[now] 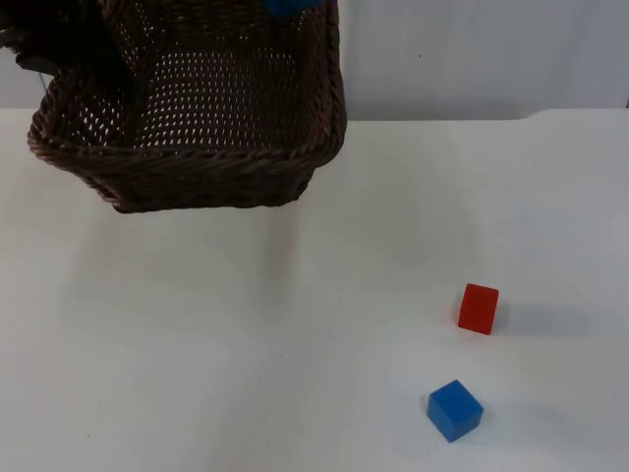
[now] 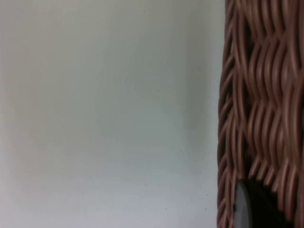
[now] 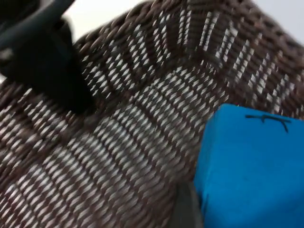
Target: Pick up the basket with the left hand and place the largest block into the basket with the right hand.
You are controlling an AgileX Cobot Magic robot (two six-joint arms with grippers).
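Left claw (image 1: 59, 49) grips the left rim of the brown wicker basket (image 1: 197, 118) and holds it lifted above the far left part of the white desk (image 1: 246, 344), tilted so its open inside faces the top camera; the basket's shadow lies on the desk beneath it. From the left wrist camera, the basket's woven wall (image 2: 259, 104) runs alongside a black fingertip (image 2: 249, 206), with bare desk beyond. Right claw (image 3: 247, 209) is above the inside of the basket, closed on a large blue block (image 3: 251, 171) that bears a thin black mark on its upper face; the basket's woven floor (image 3: 133, 133) lies behind the block, and the left arm's black claw (image 3: 52, 61) shows at the rim. In the top view, a bit of that blue block (image 1: 291, 6) shows at the basket's far side. Two smaller blocks sit on the desk well apart from the basket, toward the near right: a red block (image 1: 479, 308) and, nearer still and slightly left of it, a small blue block (image 1: 454, 410).
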